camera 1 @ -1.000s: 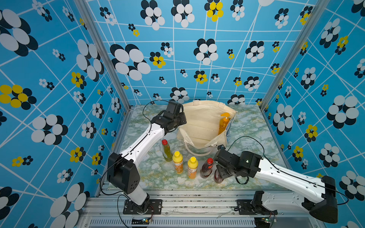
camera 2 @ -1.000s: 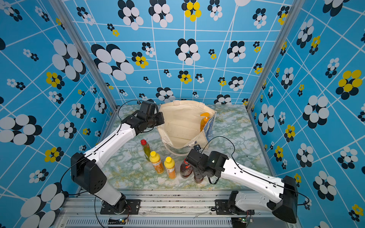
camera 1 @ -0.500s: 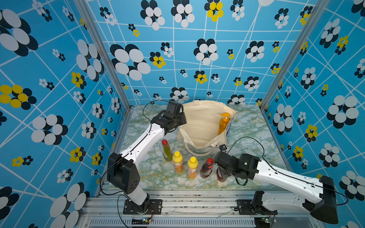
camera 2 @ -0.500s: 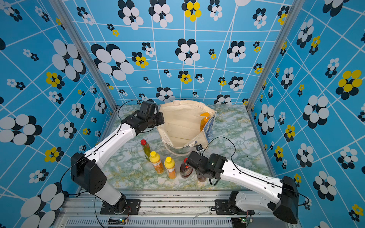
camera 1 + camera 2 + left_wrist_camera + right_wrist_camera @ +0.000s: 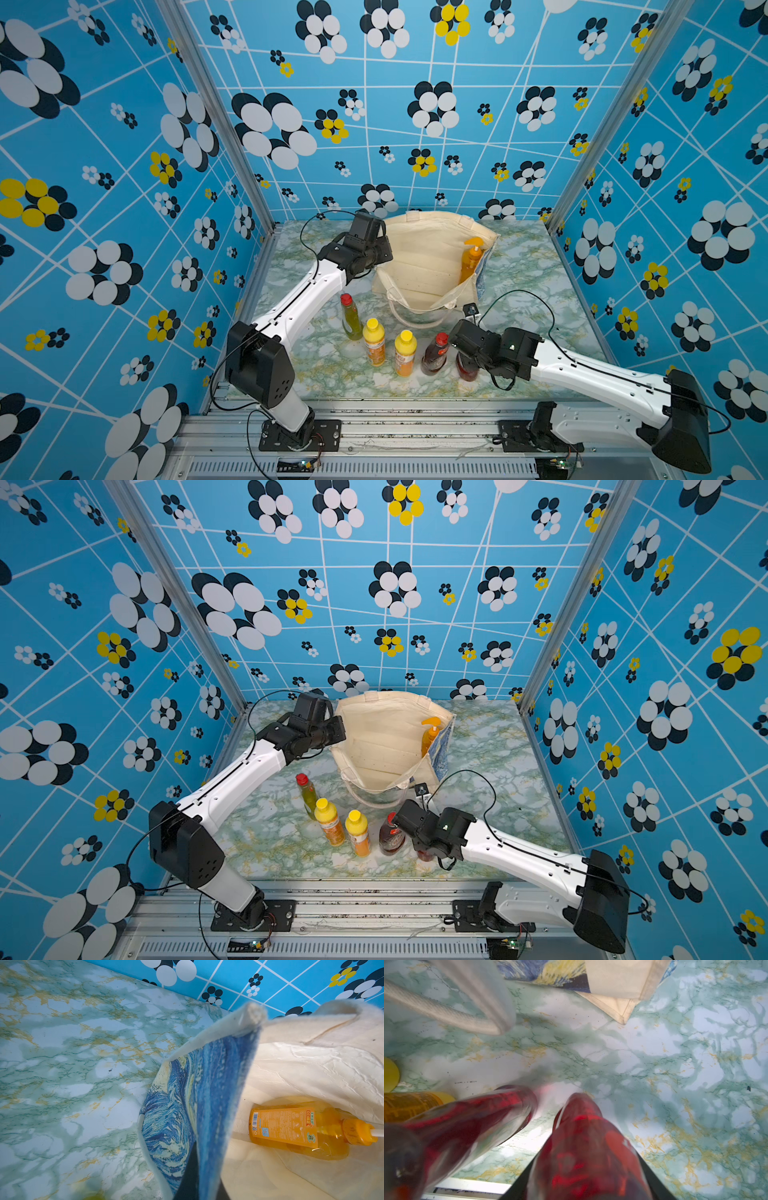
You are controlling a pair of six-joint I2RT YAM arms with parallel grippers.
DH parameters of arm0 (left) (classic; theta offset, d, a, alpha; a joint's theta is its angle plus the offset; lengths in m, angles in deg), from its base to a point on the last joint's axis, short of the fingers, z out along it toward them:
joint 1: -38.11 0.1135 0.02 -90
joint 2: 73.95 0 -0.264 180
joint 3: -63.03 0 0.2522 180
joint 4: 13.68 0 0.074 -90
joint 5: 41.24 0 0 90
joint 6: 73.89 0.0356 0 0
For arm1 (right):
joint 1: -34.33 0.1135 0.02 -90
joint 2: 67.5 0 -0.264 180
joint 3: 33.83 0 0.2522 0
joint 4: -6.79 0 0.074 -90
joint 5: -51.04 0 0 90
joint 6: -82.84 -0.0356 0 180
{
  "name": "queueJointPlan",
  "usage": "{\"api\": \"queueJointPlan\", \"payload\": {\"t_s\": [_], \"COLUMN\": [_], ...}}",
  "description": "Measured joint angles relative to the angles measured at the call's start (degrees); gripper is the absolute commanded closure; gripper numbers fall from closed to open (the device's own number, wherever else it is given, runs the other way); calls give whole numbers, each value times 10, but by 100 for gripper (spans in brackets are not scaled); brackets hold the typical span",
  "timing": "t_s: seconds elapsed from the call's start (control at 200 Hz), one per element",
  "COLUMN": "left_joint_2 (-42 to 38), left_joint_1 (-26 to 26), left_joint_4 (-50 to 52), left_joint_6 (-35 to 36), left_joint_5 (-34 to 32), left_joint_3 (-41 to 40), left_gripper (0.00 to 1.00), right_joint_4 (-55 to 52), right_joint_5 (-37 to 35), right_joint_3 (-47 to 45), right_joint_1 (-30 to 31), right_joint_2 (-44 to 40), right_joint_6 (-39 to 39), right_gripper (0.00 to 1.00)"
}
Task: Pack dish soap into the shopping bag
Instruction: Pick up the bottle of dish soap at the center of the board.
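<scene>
The cream shopping bag (image 5: 424, 257) lies open at the back, with the big orange pump bottle (image 5: 471, 259) inside it (image 5: 291, 1126). My left gripper (image 5: 386, 252) is shut on the bag's left rim, and the blue-printed wall (image 5: 207, 1095) runs between its jaws. In front stand an olive-green bottle (image 5: 351, 320), two yellow-capped orange bottles (image 5: 374, 343) (image 5: 405, 353) and a dark red bottle (image 5: 434, 357). My right gripper (image 5: 461, 353) is part open around another dark red bottle (image 5: 587, 1147), reaching for it from above at the row's right end.
The bag's loop handle (image 5: 415, 320) lies on the marble table (image 5: 519, 274) between the bag and the bottle row. Blue flowered walls close in on three sides. A metal rail (image 5: 374, 424) runs along the front edge. The right arm's cable (image 5: 523, 295) arcs above the table.
My right gripper has come down slightly around the dark red bottle. The left arm, the bag and the other bottles have not moved.
</scene>
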Motion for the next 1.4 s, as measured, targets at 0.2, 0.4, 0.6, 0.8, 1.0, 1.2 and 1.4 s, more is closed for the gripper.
{"api": "queueJointPlan", "payload": {"t_s": [0.2,0.4,0.6,0.8,1.0,1.2,1.4], "left_joint_2": [0,0,0,0,0,0,0], "left_joint_1": [0,0,0,0,-1,-3,-3], "left_joint_4": [0,0,0,0,0,0,0], "left_joint_6": [0,0,0,0,0,0,0], "left_joint_5": [0,0,0,0,0,-1,-4], "left_joint_3": [0,0,0,0,0,0,0], "left_gripper": [97,97,98,97,98,97,97], "right_joint_4": [26,53,88,126,147,170,193], "right_joint_5": [0,0,0,3,1,-3,-8], "right_joint_3": [-33,-55,-77,-105,-121,-140,-156], "right_joint_1": [0,0,0,0,0,0,-1], "right_joint_2": [-49,-111,-177,-199,-195,-189,-191], "right_joint_6": [15,41,77,113,127,129,130], "right_gripper": [31,26,23,24,31,36,43]}}
